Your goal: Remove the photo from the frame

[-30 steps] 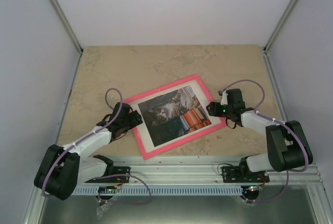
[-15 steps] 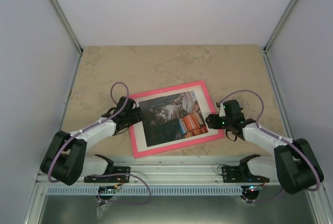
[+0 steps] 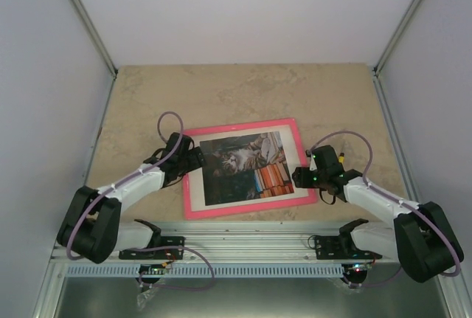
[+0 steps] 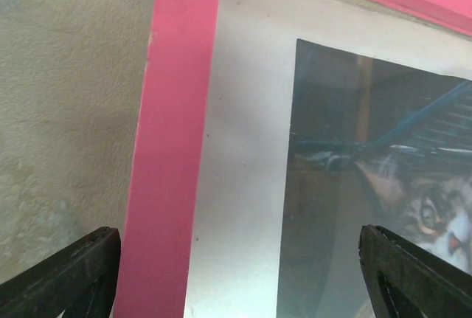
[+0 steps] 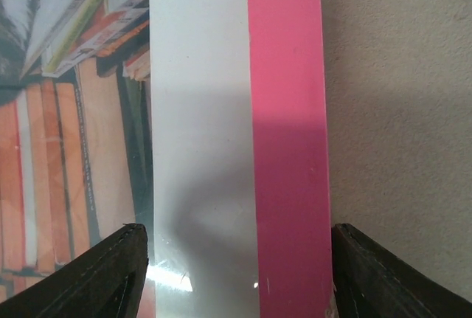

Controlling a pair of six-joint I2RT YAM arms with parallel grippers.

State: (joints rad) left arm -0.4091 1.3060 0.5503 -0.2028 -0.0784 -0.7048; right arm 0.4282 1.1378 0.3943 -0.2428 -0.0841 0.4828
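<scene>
The pink frame lies flat on the table, face up and almost square to the near edge. Inside it, under glass, the photo of a cat among orange books sits in a white mat. My left gripper is open and straddles the frame's left bar: one finger is over the table, the other over the photo. My right gripper is open across the right bar, with the mat and photo beside it.
The beige stone-patterned table is closed in by grey walls at the left, right and back. A metal rail with the arm bases runs along the near edge, just below the frame.
The frame has turned clockwise from a clear tilt to nearly level. The left gripper moved away from the near edge with it; the right gripper moved toward the near edge.
</scene>
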